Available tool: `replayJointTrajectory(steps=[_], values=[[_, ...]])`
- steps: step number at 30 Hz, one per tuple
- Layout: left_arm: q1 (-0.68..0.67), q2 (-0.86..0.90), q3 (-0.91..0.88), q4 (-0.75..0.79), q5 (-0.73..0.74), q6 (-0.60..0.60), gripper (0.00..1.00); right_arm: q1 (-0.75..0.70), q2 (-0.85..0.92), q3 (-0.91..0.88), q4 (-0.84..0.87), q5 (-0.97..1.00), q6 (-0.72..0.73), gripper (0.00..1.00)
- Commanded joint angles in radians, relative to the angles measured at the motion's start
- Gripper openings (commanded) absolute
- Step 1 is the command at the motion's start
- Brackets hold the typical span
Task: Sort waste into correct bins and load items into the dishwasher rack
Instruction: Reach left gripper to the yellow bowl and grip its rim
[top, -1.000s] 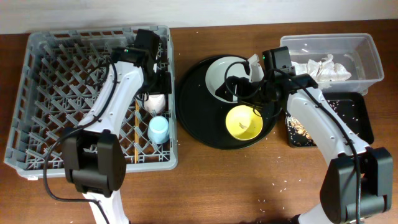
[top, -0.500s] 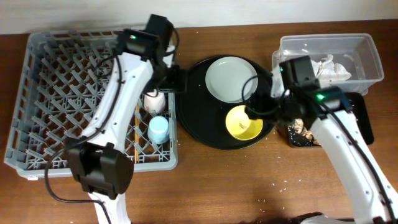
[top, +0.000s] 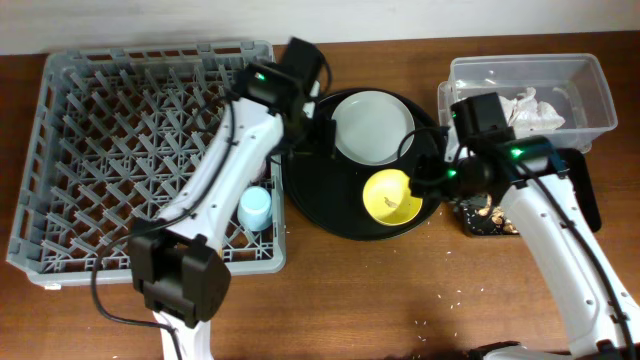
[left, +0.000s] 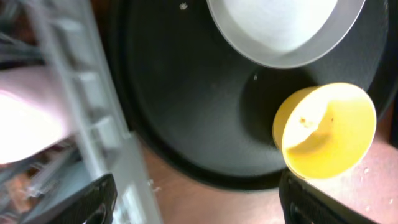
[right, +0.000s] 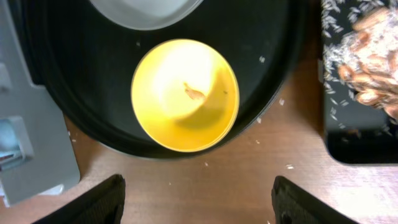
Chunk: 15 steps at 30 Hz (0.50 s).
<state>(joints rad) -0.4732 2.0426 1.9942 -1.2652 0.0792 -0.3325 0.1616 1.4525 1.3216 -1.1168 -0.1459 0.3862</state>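
The grey dishwasher rack (top: 120, 150) fills the left. A light-blue cup (top: 254, 208) stands in its right side. A blurred pink cup (left: 28, 121) shows only in the left wrist view, behind the rack wall (left: 93, 124). The grey-white plate (top: 372, 127) and the yellow bowl (top: 392, 196) sit on the round black tray (top: 330, 200). My left gripper (top: 310, 135) is open and empty over that tray's left edge (left: 196, 205). My right gripper (top: 432, 178) is open and empty beside the bowl (right: 185, 95), which holds one crumb.
A clear tub (top: 590, 90) at the back right holds crumpled white napkins (top: 525, 110). A shallow black tray (top: 585, 195) in front of it holds food scraps (right: 373, 74) and rice grains. Grains lie scattered on the wooden table (top: 400, 300).
My left gripper has swung right, from over the cups in the rack to the round tray's left edge. My right gripper has drawn back from the plate to beside the yellow bowl.
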Motion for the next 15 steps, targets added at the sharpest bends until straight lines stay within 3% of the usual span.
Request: replayJointTrajectory(steps=[1, 7, 15], values=[[-0.078, 0.008, -0.131, 0.112, 0.015, -0.095, 0.79, -0.059, -0.037, 0.087, -0.033, 0.023, 0.014, 0.78], [-0.157, 0.009, -0.311, 0.395, 0.020, -0.154, 0.68, -0.130, -0.122, 0.113, -0.061, 0.027, 0.006, 0.82], [-0.239, 0.018, -0.377, 0.495, 0.002, -0.179, 0.66, -0.129, -0.121, 0.111, -0.075, 0.027, -0.013, 0.82]])
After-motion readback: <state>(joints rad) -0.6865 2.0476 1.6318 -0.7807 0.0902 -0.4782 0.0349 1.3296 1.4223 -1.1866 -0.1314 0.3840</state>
